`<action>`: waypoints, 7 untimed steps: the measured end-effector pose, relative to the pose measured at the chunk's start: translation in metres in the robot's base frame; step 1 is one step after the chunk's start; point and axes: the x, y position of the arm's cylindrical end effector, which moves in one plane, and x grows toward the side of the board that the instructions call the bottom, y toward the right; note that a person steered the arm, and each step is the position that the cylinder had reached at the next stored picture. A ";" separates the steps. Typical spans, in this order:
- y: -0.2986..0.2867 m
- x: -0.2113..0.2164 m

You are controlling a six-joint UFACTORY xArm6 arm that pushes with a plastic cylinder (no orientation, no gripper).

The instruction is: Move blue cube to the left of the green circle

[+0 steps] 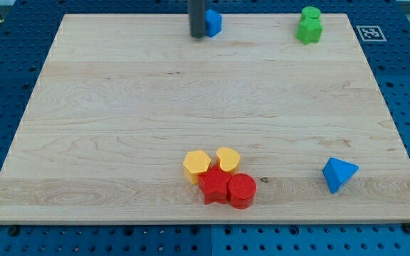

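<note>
The blue cube [213, 22] sits near the view's top edge of the wooden board [119, 114], a little right of centre. My tip [198, 35] is at the end of the dark rod, touching or just beside the cube's left side. The green circle [309, 13] is at the view's top right, with a green star-like block [309, 30] pressed against it just below. The blue cube lies well to the left of the green pair.
A yellow hexagon [196, 166] and a yellow heart [228, 159] sit at the bottom centre, touching a red star [213, 187] and a red cylinder [242, 190]. A blue triangle [339, 174] lies at the bottom right. A marker tag [369, 33] sits off the board's top right corner.
</note>
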 end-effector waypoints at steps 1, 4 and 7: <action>0.039 0.003; -0.038 -0.037; 0.087 -0.024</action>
